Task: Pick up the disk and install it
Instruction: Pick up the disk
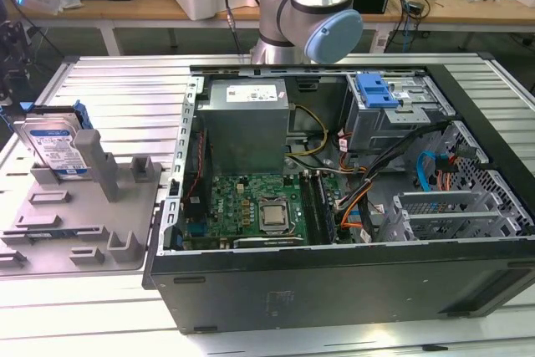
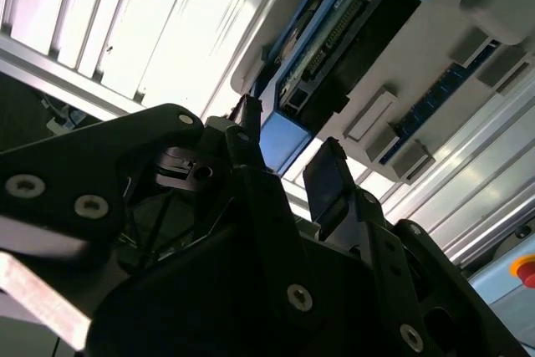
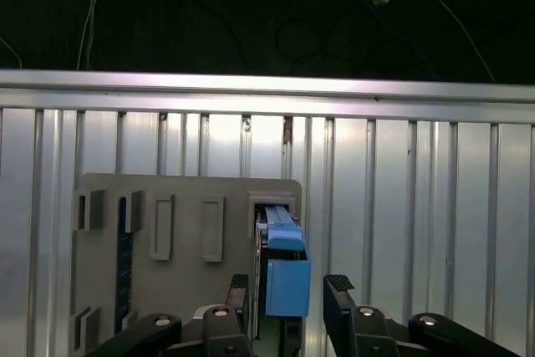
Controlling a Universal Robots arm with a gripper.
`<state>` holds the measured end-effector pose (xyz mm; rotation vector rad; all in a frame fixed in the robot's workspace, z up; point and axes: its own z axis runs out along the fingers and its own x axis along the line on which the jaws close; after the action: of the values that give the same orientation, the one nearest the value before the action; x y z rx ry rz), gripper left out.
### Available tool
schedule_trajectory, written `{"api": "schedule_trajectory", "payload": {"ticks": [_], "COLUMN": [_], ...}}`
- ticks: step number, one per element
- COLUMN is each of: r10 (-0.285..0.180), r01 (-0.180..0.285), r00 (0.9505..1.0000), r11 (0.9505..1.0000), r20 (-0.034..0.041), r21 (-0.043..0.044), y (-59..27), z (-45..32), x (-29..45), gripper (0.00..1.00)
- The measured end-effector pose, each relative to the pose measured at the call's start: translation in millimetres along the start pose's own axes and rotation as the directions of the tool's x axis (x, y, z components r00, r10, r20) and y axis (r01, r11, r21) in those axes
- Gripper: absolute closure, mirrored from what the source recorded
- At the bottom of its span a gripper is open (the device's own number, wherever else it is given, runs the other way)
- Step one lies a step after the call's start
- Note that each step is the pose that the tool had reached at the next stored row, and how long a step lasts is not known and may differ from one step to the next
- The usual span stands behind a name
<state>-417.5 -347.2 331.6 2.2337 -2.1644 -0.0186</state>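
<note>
Tool open, clear of disk; disk upright in grey fixture, straight ahead, thin edge centred between fingers.

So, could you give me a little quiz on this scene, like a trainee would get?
1. True or false: the disk is already inside the computer case.
2. The gripper is: A) open, B) shut on the disk, C) shut on a cable.
3. Fill in: the disk stands on edge in a grey ____ at the exterior view's left.
Key: 1 false; 2 A; 3 holder.
</note>
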Motion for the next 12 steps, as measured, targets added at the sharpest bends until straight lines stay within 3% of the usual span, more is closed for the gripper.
{"api": "schedule_trajectory", "payload": {"ticks": [12], "r10": [0.000], "r01": [0.000], "r00": [1.0000], "r11": [1.0000], "r20": [-0.0040], "r21": [-0.0002], "y": [1.6], "z": [10.6], "x": [-0.2], "gripper": [0.52]}}
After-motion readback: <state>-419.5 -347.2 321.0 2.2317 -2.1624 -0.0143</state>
